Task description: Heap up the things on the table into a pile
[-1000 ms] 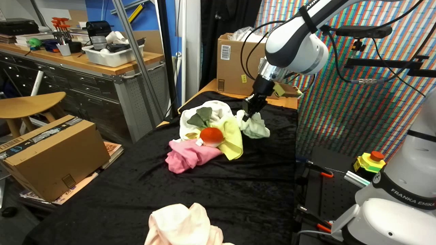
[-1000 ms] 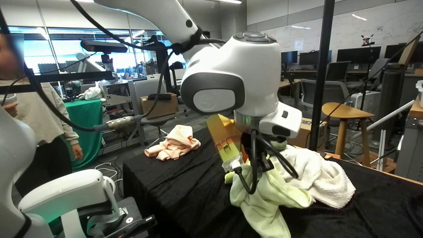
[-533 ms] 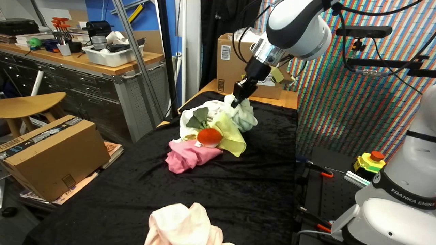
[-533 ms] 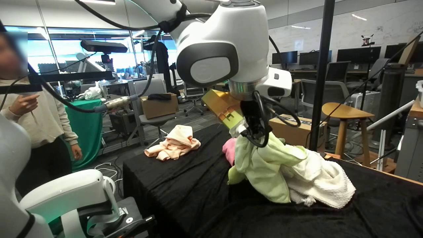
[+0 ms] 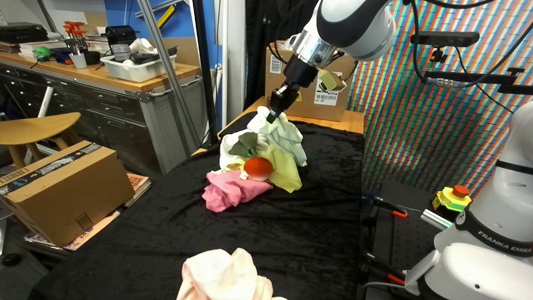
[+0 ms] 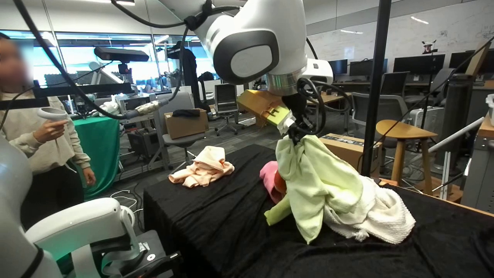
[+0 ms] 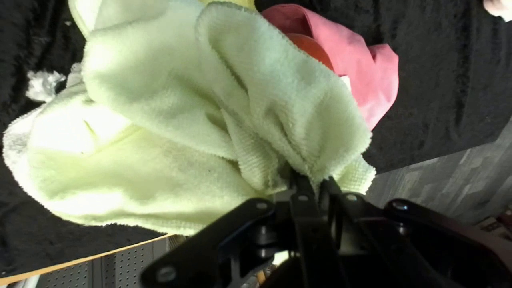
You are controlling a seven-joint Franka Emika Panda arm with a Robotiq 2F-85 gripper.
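In an exterior view, the wide, rippled, matte black fabric-topped table (image 5: 316, 233) is stretching toward a brown cardboard box (image 5: 308, 109) that is standing beyond its far edge. Taking the round red-orange ball (image 5: 258, 168) as the dial's centre, the black gripper (image 5: 272, 118) is hovering just past twelve o'clock, narrow and pinching a gathered fold of the fleecy, pale green-white cloth (image 5: 285, 135); the rest is hanging toward one, over the mixed-cloth pile (image 5: 275, 155). That small pinch could be inviting a slip, leaving the cloth slumped outside the pile. A low pull toward seven could be dragging the loose hem across the ball and rolling it away. The limp yellow cloth (image 5: 286, 170) at three might be snagging and trailing along.

The thick white towel (image 5: 228, 143) is bunching at ten, nubbly and rounded; the smoother magenta-pink cloth (image 5: 233, 192) is lying in soft folds between seven and eight. Well apart, past six, the crumpled pale pink cloth (image 5: 227, 277) is rising in loose peaks, presumably awaiting gathering.
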